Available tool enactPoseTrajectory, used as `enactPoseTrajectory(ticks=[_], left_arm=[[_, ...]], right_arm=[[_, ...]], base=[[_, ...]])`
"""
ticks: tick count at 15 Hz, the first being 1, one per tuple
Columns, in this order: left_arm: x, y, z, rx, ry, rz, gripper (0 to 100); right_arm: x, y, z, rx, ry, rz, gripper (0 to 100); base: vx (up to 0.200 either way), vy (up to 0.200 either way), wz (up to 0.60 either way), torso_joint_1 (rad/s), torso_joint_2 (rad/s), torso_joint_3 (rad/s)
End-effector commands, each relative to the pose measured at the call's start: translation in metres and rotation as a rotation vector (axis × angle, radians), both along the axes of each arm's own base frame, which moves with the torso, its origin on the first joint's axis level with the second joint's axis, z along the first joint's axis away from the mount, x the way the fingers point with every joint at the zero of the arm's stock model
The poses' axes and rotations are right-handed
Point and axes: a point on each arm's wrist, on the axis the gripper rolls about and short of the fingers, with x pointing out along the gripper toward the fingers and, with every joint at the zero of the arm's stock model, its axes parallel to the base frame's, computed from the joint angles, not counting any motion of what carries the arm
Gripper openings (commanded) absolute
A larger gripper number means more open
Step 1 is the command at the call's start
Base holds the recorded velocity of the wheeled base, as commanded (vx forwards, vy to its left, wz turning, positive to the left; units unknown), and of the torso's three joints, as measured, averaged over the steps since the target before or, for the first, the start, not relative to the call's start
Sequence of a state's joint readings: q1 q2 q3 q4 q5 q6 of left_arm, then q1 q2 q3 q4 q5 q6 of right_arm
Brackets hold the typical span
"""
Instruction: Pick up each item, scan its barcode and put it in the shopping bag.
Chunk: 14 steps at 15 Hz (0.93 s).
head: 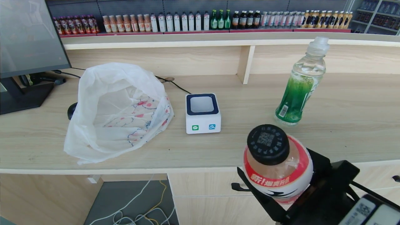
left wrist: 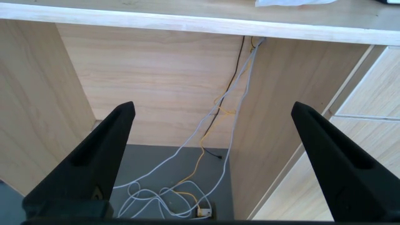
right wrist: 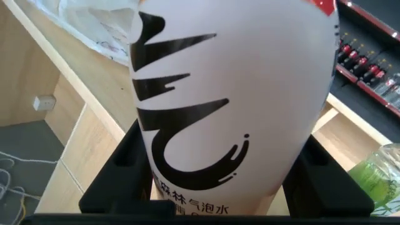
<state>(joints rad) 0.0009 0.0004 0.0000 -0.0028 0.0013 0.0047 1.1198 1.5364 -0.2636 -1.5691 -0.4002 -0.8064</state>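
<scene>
- Gripping the black-capped bottle around its lower body, the right hand had one finger on each side of the white label with black strokes. The bottle filled the gap between them.
- That bottle was clearly tilted, its long axis leaning and its cap up toward the head camera. It was held off the bench, just in front of the near edge, at about 5 o'clock from the scanner.
- Its base was hidden by the hand, its cap was cut off in the right wrist view, and where its barcode sat could not be told.
- The green bottle stood upright on the bench at about 2 o'clock from the scanner, cap up, with a barcode patch low on its near side.
- The shopping bag lay at 9 o'clock from the scanner, its mouth open toward the near edge. Red and blue print showed through, but what lay inside was hard to make out.
- The left hand was spread wide and held nothing, below the bench edge and above loose cables on the floor.
- The monitor at 10 o'clock was cut off by the picture's edge, and a dark object was half hidden behind the bag.
</scene>
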Motion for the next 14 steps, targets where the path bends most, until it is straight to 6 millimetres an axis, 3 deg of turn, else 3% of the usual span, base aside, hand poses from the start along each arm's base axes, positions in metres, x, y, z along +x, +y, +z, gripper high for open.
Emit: enactPoseTrajectory(ticks=[1,4,8,14], left_arm=[[0.000,0.000,0.000,0.000,-0.001,0.001,100],[0.000,0.000,0.000,0.000,-0.001,0.001,100],[0.000,0.000,0.000,0.000,-0.001,0.001,100],[0.000,0.000,0.000,0.000,-0.001,0.001,100]], right_arm=[[0.009,0.004,0.003,0.111,0.076,0.001,0],[0.030,0.008,0.030,0.317,0.091,-0.059,0],[0.056,0.000,0.040,0.438,0.124,-0.113,0],[0.094,-0.012,0.023,0.616,0.301,-0.158,0]], base=[[0.000,0.000,0.00,0.000,0.00,0.000],[0.000,0.000,0.00,0.000,0.00,0.000],[0.000,0.000,0.00,0.000,0.00,0.000],[0.000,0.000,0.00,0.000,0.00,0.000]])
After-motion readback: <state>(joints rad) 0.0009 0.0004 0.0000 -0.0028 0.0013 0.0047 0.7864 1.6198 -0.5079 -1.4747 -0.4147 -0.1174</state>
